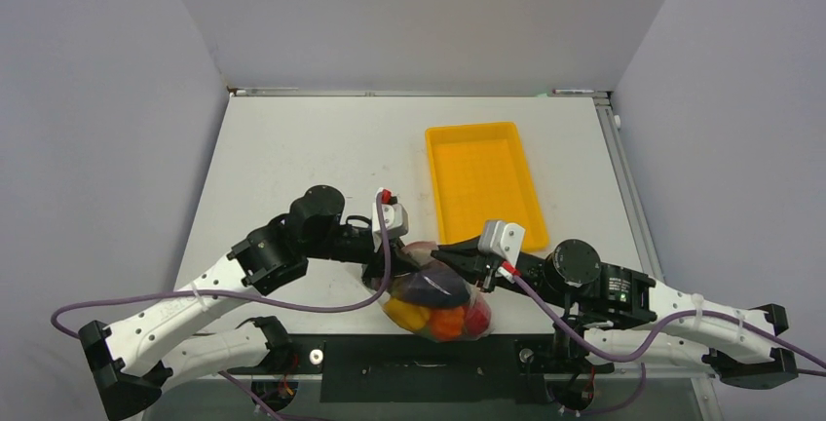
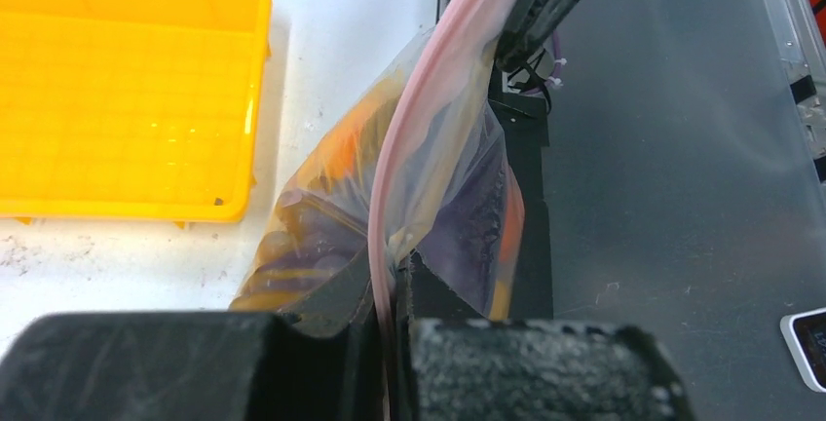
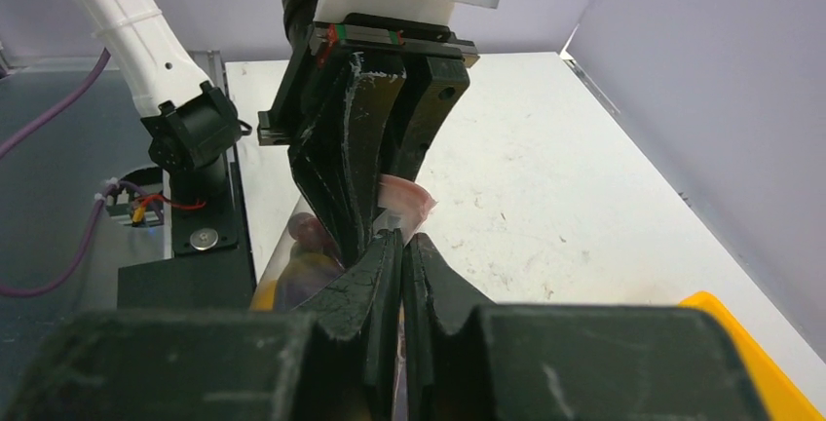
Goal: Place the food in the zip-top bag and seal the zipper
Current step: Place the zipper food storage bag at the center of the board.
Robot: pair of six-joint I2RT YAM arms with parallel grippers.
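Left jaws and right jaws pinch the zipper (image 2: pixel 404 148); food (image 1: pixel 443 322) sits bagged below them; sealing likely remains.

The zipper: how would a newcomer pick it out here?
Near the table's front edge, the left gripper and right gripper pinch a clear bag of toy food. The zipper is the narrow pink strip along its mouth, unlike the transparent film below.
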